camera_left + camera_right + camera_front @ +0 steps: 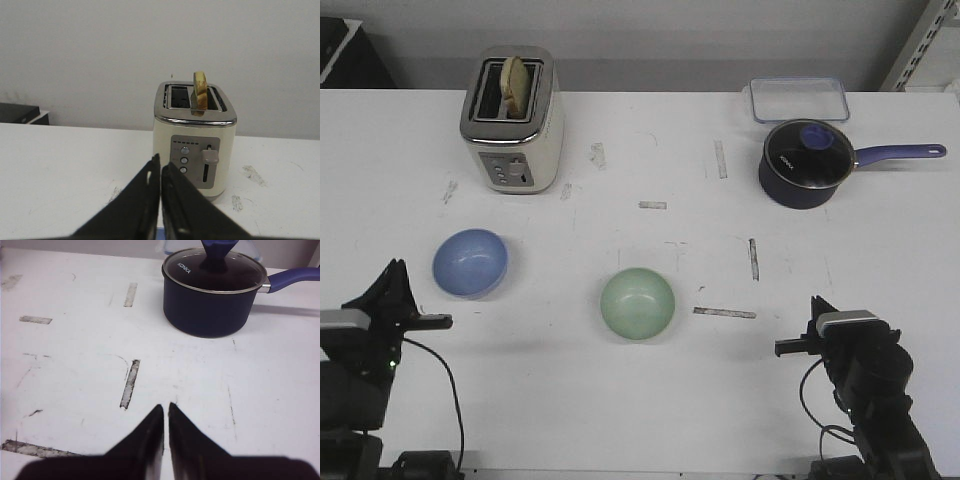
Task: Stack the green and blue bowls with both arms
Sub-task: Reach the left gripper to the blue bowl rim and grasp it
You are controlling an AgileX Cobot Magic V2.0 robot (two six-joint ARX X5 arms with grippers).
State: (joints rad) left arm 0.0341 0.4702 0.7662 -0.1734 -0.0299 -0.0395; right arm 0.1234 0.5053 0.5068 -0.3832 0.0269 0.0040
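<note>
The blue bowl (470, 263) sits upright on the white surface (620, 400) at the near left, and the green bowl (637, 303) sits upright near the centre, to the right of the blue one and slightly nearer. The two bowls are well apart and neither is touched by an arm.

The left gripper (160, 172) is moving in the air at the near left corner, close to the blue bowl but not in contact with it. Its fingers (140, 200) are closed together with only a thin slit between them, and they grip nothing. The right gripper (165, 412) hovers at the near right corner, well apart from the green bowl. Its fingers (147, 437) are likewise closed together on nothing.

A cream toaster (512, 120) stands at the far left with a slice of bread (516, 84) raised in one slot. A dark navy saucepan (807, 163) with a glass lid stands at the far right, handle pointing right. A clear container (799, 99) lies just beyond the saucepan. Worn tape marks (724, 312) are scattered over the surface
</note>
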